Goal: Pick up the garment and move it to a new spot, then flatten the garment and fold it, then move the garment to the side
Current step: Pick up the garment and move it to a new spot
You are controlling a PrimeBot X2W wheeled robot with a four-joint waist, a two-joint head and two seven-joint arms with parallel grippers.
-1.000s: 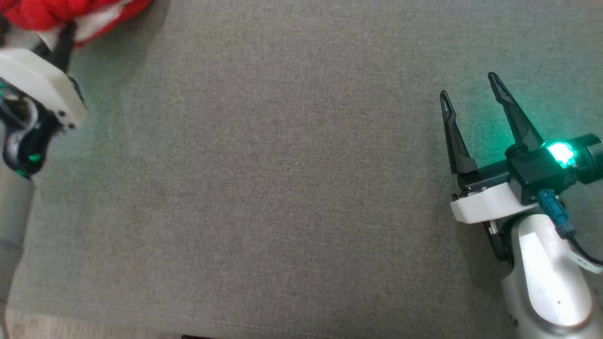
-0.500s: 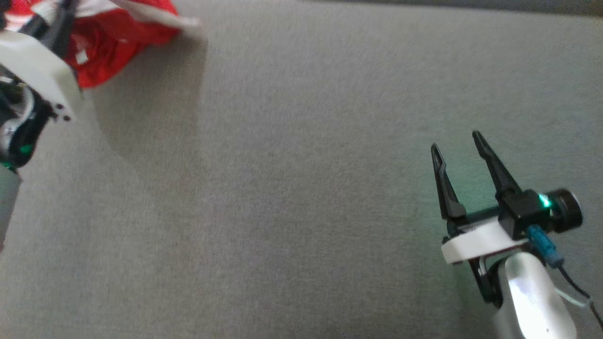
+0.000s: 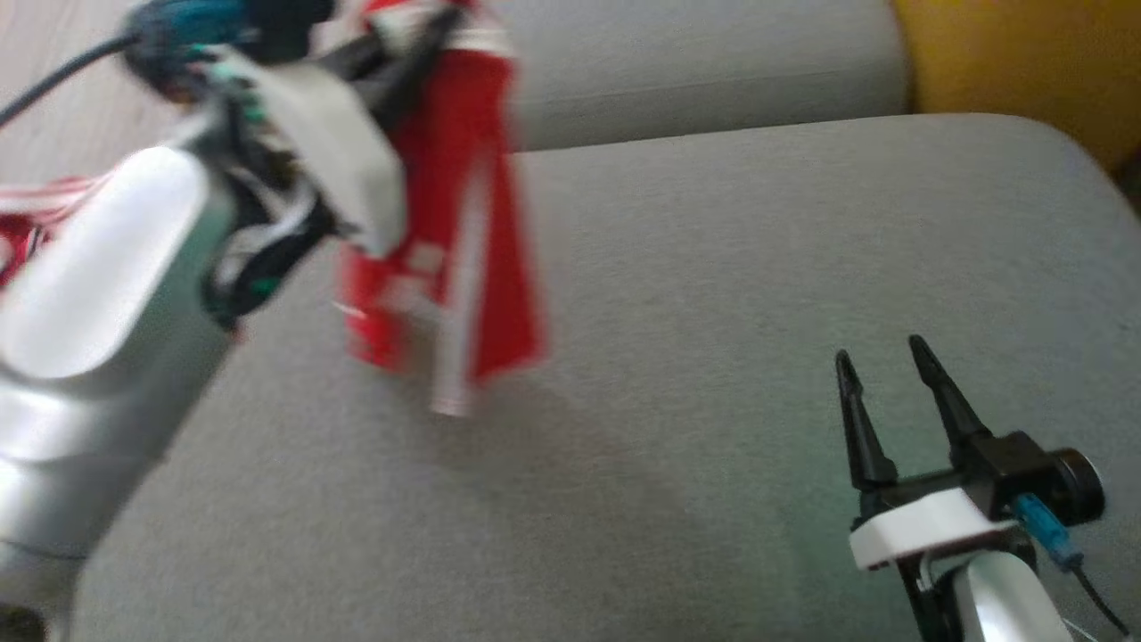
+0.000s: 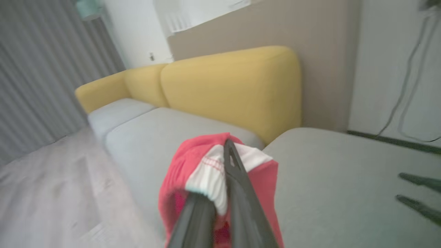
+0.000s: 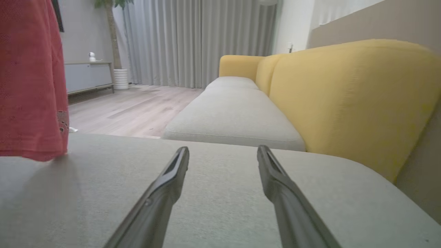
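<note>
The garment point(image 3: 463, 223) is red with white stripes and trim. It hangs in the air over the grey seat cushion point(image 3: 695, 294), its lower end near the fabric. My left gripper point(image 3: 428, 31) is shut on its top, at the upper left of the head view. In the left wrist view the two fingers pinch the red and white cloth point(image 4: 206, 168). In the right wrist view the garment point(image 5: 31, 79) hangs at the left edge. My right gripper point(image 3: 882, 370) stands open low over the cushion at the lower right, with nothing between its fingers point(image 5: 172, 172).
A second grey cushion point(image 3: 695, 71) lies beyond a seam. The yellow backrest point(image 3: 1025, 62) rises at the upper right. Wood floor point(image 3: 53, 116) shows at the upper left beyond the sofa edge. A cabinet point(image 5: 86, 77) and curtains stand far off.
The head camera has tilted up. My left arm has lifted the garment off the cushion and carried it rightward; it now hangs in the air. The right gripper stays open.
</note>
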